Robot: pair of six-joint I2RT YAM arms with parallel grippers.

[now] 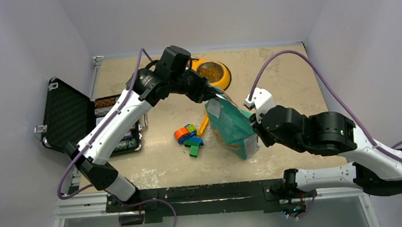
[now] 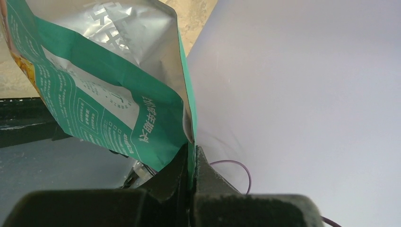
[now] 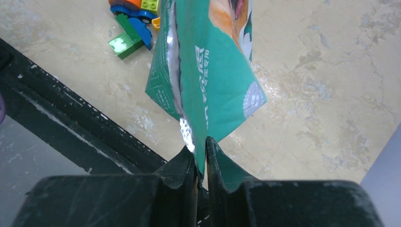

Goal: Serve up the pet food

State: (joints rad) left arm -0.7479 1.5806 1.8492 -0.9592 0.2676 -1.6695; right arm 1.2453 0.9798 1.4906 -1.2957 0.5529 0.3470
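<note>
1. Gripping teal-green foil bag (image 1: 231, 123) between closed hands: left hand (image 1: 212, 93) at 11 o'clock end, right hand (image 1: 254, 124) at 4 o'clock corner.
2. Brown kibble (image 1: 212, 72) in orange bowl (image 1: 229, 77) at 12 o'clock, nearest left hand.

This is a robotics lab test cell. Plain pale lilac walls (image 1: 21, 62) box in a beige marbled tabletop (image 1: 294, 90). Two white-and-black robot arms (image 1: 115, 120) trailing purple cables (image 1: 291, 52) are bolted to a black metal rail (image 1: 210, 191), beside an open black foam-lined equipment case (image 1: 66, 116).
</note>
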